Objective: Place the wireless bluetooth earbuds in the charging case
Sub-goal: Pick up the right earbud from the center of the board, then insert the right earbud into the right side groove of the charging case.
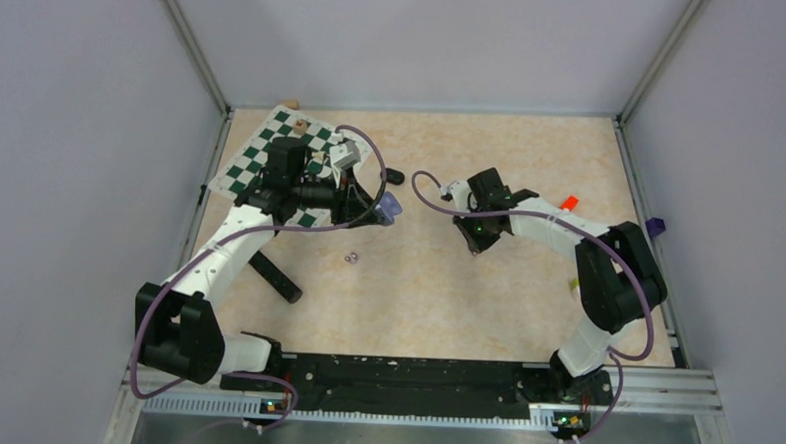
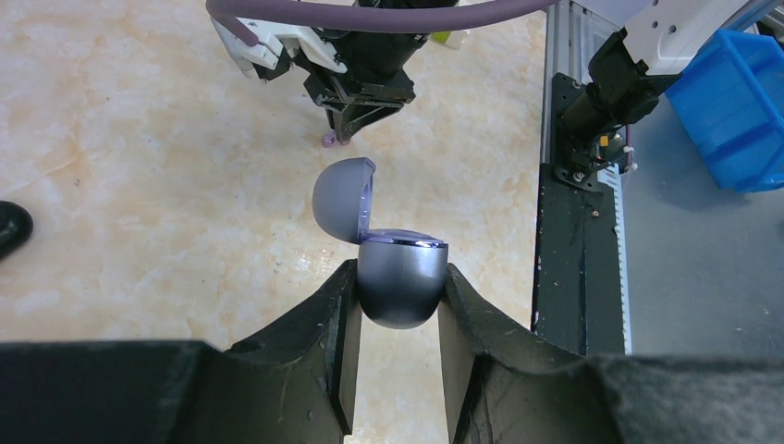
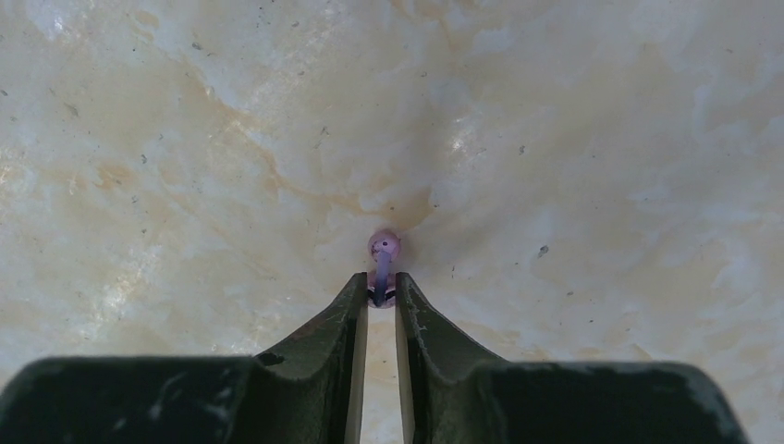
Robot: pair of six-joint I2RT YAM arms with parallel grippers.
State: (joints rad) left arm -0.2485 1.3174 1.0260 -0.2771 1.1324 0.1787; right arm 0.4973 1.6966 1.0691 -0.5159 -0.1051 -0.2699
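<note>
Your left end effector (image 2: 399, 270) grips the open charging case (image 2: 398, 296) steady; your right end effector (image 3: 381, 282) pinches a purple earbud (image 3: 384, 245) for it.

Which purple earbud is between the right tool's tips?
The pinched earbud, right of the open case; the loose earbud lies alone on the table.

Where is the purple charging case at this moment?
In the left wrist view the purple charging case is held by the left gripper, lid open. The right gripper, with a purple earbud between its tips, faces it nearby.
</note>
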